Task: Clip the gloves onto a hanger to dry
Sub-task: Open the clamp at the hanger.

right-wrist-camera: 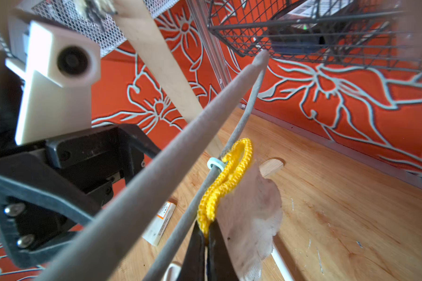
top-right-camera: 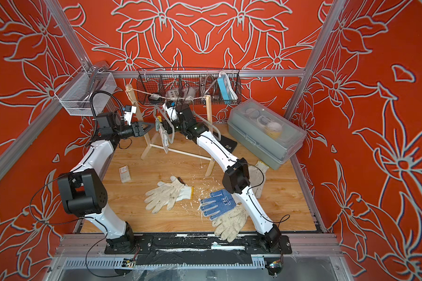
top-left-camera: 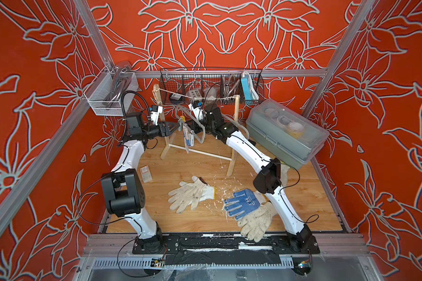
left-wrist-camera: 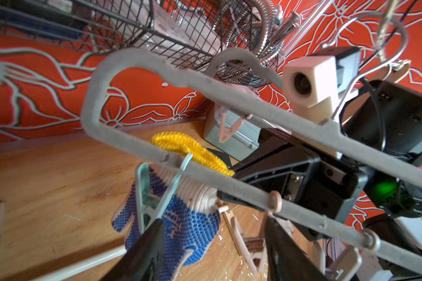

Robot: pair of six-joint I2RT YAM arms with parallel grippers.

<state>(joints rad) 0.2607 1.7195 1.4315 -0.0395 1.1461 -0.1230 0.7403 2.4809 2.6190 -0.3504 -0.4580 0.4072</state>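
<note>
A grey hanger [top-left-camera: 197,122] hangs from a rope at the back. A blue-dotted glove [left-wrist-camera: 193,226] with a yellow cuff [left-wrist-camera: 193,150] hangs against its lower bar. My right gripper [right-wrist-camera: 206,238] is shut on that cuff [right-wrist-camera: 229,175]. My left gripper [left-wrist-camera: 213,223] stands open with the glove beyond its fingertips, one finger [left-wrist-camera: 146,253] touching a teal clip [left-wrist-camera: 144,192]. Whether the clip bites the glove I cannot tell. On the table lie a white pair of gloves [top-left-camera: 193,194], a blue-dotted glove [top-left-camera: 241,203], an off-white glove [top-left-camera: 256,223], and one [top-right-camera: 257,175] partly under the right arm.
A wooden rack [top-left-camera: 197,152] carries the rope. Behind it hangs a black wire basket [top-left-camera: 210,85], and a mesh basket [top-left-camera: 110,95] hangs at the back left. A grey lidded box [top-left-camera: 285,131] stands at the back right. A small white box [top-left-camera: 145,174] lies left.
</note>
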